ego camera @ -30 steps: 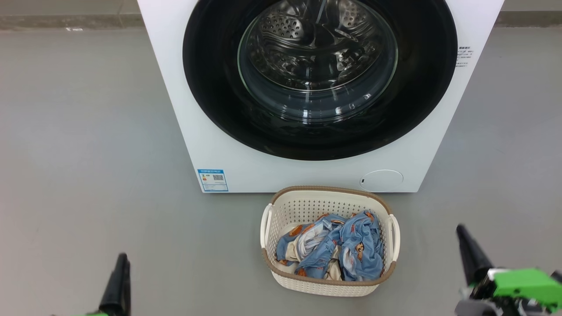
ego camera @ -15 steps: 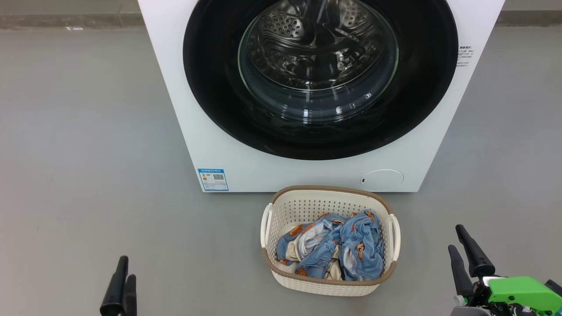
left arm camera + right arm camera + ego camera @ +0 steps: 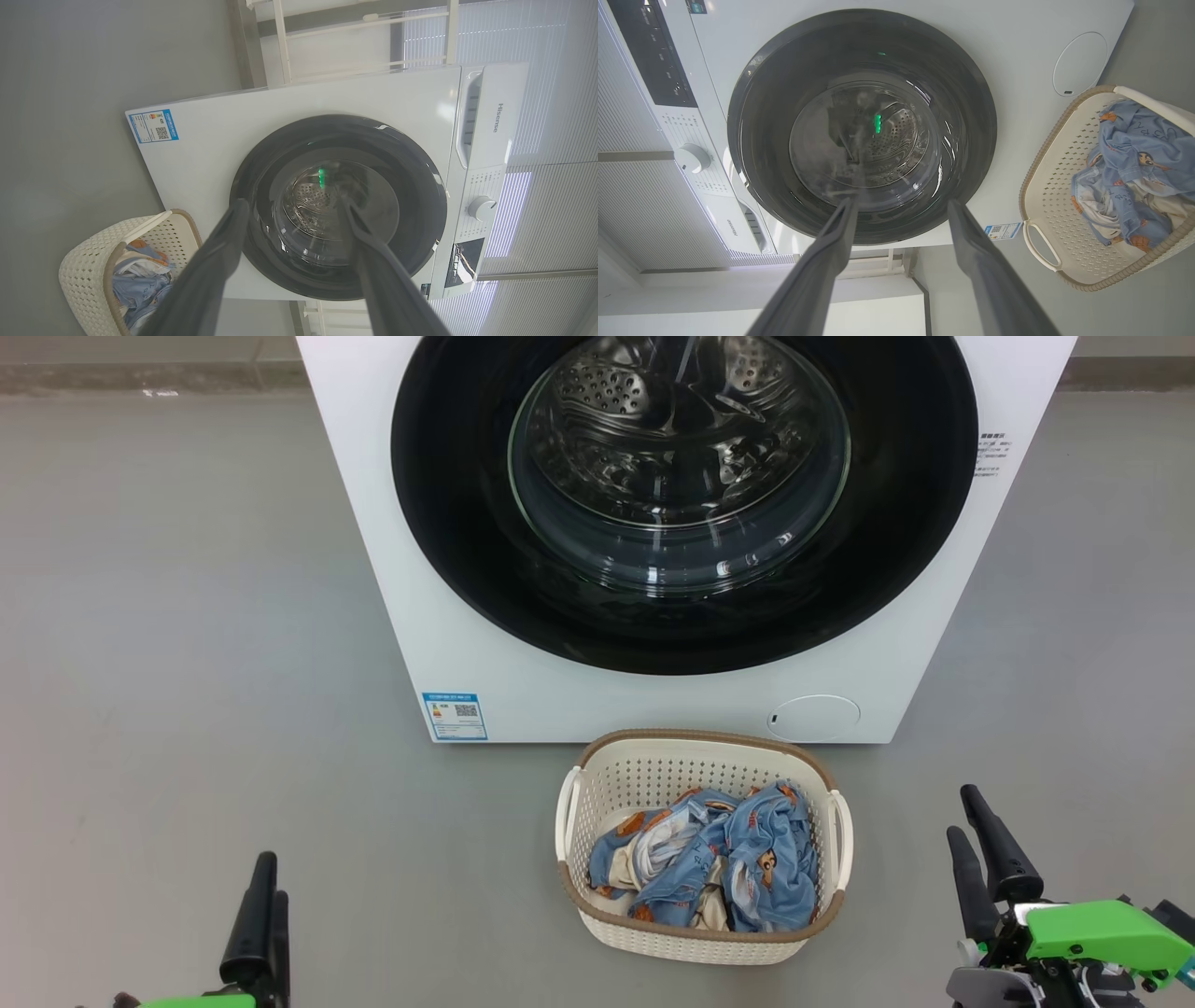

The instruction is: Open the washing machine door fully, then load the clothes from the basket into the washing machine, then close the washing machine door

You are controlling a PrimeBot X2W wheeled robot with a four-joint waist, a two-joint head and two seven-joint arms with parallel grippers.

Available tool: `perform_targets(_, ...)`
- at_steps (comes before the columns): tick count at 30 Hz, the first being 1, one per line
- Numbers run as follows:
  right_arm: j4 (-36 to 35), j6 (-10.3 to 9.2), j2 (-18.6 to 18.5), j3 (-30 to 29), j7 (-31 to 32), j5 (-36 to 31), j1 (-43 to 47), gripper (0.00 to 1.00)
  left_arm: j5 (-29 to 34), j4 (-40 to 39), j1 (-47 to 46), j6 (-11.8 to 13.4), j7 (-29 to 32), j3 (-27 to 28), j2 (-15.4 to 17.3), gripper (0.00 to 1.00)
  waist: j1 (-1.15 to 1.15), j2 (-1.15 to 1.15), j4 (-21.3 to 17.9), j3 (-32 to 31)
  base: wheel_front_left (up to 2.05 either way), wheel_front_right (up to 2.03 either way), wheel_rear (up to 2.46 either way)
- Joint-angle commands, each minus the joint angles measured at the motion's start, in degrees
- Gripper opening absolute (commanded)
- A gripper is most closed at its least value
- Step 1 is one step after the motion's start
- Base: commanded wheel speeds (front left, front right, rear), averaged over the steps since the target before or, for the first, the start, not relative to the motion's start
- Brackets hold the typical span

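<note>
The white washing machine (image 3: 485,653) stands ahead of me. Its washing machine door (image 3: 684,485) is shut, a black rim around the glass bowl. On the floor in front sits the cream basket (image 3: 653,770) holding the blue bear-print clothes (image 3: 738,859). My left gripper (image 3: 269,882) is open at the lower left, well left of the basket. My right gripper (image 3: 963,814) is open at the lower right, right of the basket. In the wrist views the left gripper (image 3: 293,205) and the right gripper (image 3: 902,204) both point at the door (image 3: 261,261) (image 3: 752,140) with nothing between their fingers.
Grey floor lies on both sides of the machine. A blue label (image 3: 454,715) and a round hatch (image 3: 812,717) sit low on its front. The control panel with a dial (image 3: 481,208) is above the door. A white rack (image 3: 327,32) stands behind the machine.
Both grippers have gone from shut to open. The right gripper has risen a little in the head view, and the left one too.
</note>
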Motion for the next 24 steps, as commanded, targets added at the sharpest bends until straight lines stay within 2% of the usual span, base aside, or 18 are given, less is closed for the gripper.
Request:
perform_targets(1, -2.0, 0.12, -1.0, 0.5, -0.5, -1.3, -2.7, 1.0, 1.1, -2.1, -2.7, -0.3, -0.8, -0.1, 1.1, 1.0, 0.0, 0.0, 0.0, 0.0, 0.0, 0.0, 0.0)
perform_targets(11, -3.0, 0.14, -2.1, 2.6, -1.7, -5.5, -3.9, 1.0, 5.1, -2.8, -3.7, -0.4, -2.4, -1.6, 2.0, 1.0, 0.0, 0.0, -0.1, 0.2, 0.0, 0.0, 0.0)
perform_targets(24, -3.5, 0.17, -2.6, 4.4, -3.1, -15.9, -5.8, 1.0, 13.7, -3.1, -4.9, -0.6, -4.6, -3.0, 2.7, 1.0, 0.0, 0.0, 0.0, 0.6, 0.0, 0.0, 0.0)
